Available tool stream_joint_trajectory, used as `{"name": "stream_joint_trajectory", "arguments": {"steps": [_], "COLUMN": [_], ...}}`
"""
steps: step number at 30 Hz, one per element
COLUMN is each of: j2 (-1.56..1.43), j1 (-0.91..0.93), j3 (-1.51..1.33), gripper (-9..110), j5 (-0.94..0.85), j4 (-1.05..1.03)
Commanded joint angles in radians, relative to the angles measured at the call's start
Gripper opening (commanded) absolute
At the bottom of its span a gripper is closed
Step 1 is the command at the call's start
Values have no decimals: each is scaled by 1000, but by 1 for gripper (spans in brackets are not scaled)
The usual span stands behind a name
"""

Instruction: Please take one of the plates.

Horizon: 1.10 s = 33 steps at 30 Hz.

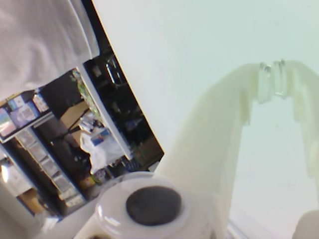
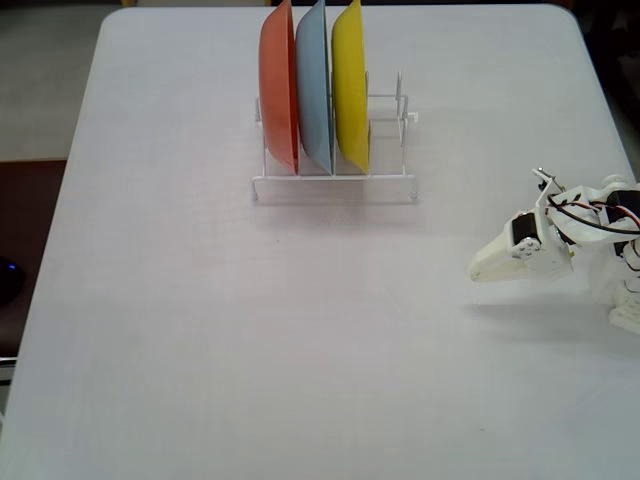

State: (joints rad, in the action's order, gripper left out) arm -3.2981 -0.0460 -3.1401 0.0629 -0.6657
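Three plates (image 2: 314, 90) upright in rack (image 2: 335, 185), fingers (image 2: 478, 272) apparently closed, well apart.

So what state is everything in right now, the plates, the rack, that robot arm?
Orange plate: upright in rack.
Light blue plate: upright in rack.
Yellow plate: upright in rack.
Rack: standing on table, right slots empty.
Gripper: shut, empty, away from rack.

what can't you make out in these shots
- Plates: the wrist view points away from the rack, so none show there.
- Orange plate, blue plate, yellow plate: edge-on in the fixed view, faces hidden; no cream plate shows.
- Arm: cut off by the right edge.
- Gripper: shut, tips blurred.
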Motion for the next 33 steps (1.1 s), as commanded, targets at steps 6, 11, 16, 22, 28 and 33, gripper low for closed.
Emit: {"name": "stream_joint_trajectory", "arguments": {"steps": [6,11,16,22,28,33], "j2": [-14,-14,-14,-14,-14,-14], "j1": [12,17,26,26,26,26], "j3": [6,6,5,5,5,5], "gripper": [0,0,0,2,3,1], "j5": [-34,-29,-21,-25,-32,-32], "j4": [26,26,26,26,26,26]}}
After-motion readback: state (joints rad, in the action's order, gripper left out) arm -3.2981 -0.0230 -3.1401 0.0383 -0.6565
